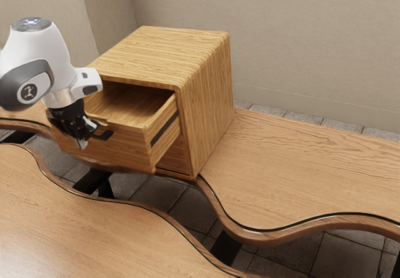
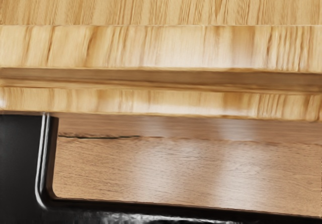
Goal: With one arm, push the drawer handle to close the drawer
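Note:
The black gripper [image 1: 83, 139] is at the front of the wooden drawer [image 1: 128, 148], pointing down beside the black handle [image 1: 105, 134]. Whether it touches the handle is unclear. The drawer stands partly pulled out of its cabinet [image 1: 212, 97], its hollow inside visible from above. In the wrist view the black handle [image 2: 22, 163] appears large and close, running down one side and along the lower edge. Pale wooden edges of the furniture [image 2: 161, 45] cross the same view.
A wavy-edged wooden table [image 1: 300, 165] carries the cabinet. Another wooden top [image 1: 81, 228] lies in front of it, across a gap showing dark supports and floor tiles. A plain wall [image 1: 306, 40] rises behind.

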### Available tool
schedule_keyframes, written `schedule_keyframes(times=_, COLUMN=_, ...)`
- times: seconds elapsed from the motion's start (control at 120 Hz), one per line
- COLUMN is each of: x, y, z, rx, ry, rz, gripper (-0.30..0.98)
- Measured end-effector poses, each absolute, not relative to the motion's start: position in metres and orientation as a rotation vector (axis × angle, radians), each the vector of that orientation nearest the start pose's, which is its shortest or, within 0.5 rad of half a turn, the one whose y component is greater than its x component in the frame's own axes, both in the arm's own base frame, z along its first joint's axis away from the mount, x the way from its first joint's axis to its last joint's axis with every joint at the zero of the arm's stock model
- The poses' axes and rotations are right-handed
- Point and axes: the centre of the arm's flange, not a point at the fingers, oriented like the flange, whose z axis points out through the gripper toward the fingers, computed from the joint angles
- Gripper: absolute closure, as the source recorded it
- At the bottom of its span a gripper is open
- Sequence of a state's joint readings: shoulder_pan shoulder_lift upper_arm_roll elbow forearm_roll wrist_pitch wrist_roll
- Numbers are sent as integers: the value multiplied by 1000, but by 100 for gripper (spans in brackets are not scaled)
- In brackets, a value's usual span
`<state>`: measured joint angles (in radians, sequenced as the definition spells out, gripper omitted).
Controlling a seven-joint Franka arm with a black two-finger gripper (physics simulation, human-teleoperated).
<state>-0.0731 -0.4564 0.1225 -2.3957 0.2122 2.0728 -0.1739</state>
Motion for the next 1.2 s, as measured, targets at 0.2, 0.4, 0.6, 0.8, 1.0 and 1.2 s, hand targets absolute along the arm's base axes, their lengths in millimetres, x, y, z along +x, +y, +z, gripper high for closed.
schedule_keyframes(times=0.2, x=470, y=31, z=505, rx=-2984, ry=-223, rz=-256, gripper=78)
schedule_keyframes(times=0.4, x=511, y=32, z=506, rx=-2973, ry=-254, rz=-270, gripper=78)
schedule_keyframes(times=0.6, x=543, y=35, z=506, rx=-2971, ry=-271, rz=-283, gripper=79)
schedule_keyframes(times=0.8, x=568, y=41, z=502, rx=-2974, ry=-269, rz=-281, gripper=79)
schedule_keyframes(times=1.0, x=578, y=41, z=503, rx=-2990, ry=-249, rz=-287, gripper=79)
schedule_keyframes(times=1.2, x=457, y=1, z=509, rx=-3078, ry=-247, rz=-269, gripper=78)
